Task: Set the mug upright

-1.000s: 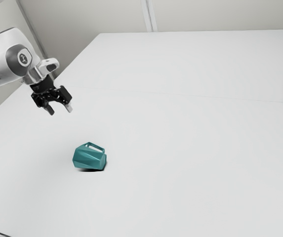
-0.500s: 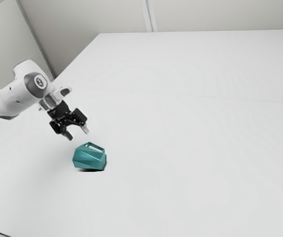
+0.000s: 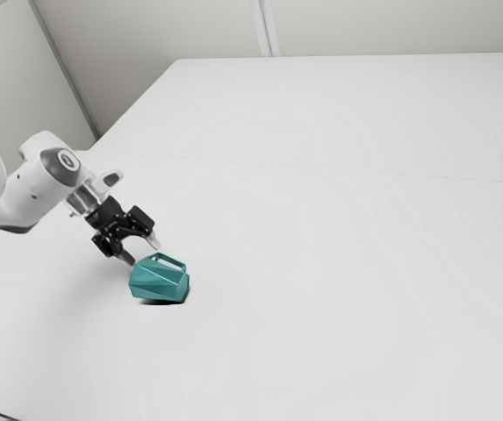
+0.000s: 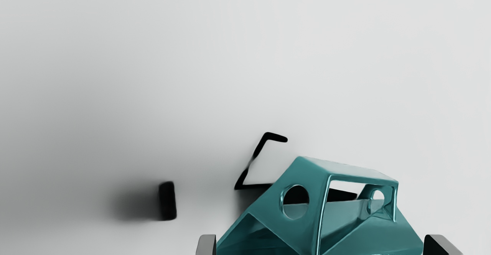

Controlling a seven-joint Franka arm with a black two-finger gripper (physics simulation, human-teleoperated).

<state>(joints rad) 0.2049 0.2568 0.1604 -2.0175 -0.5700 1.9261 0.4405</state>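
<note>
My gripper (image 3: 140, 251) stands open right at the teal faceted mug (image 3: 159, 282), on the side toward the arm. One fingertip overlaps the mug's upper left edge in the exterior view; contact there is not clear. The mug lies on its side on the white table, its handle uppermost. In the wrist view, the mug (image 4: 291, 232) spans the space between the widely parted tips of the gripper (image 4: 323, 245), and its handle rises toward the camera. The mug's lower part is cut off by that view's edge.
The white tabletop (image 3: 339, 281) stretches around the mug and far toward the exterior view's right. A raised white surface (image 3: 348, 114) stands at the back. Dark shadows of the mug and a finger fall on the table beside the mug.
The gripper has come down and toward the exterior view's right, from well above the table to the mug, mostly in the first half second. The mug has not moved.
</note>
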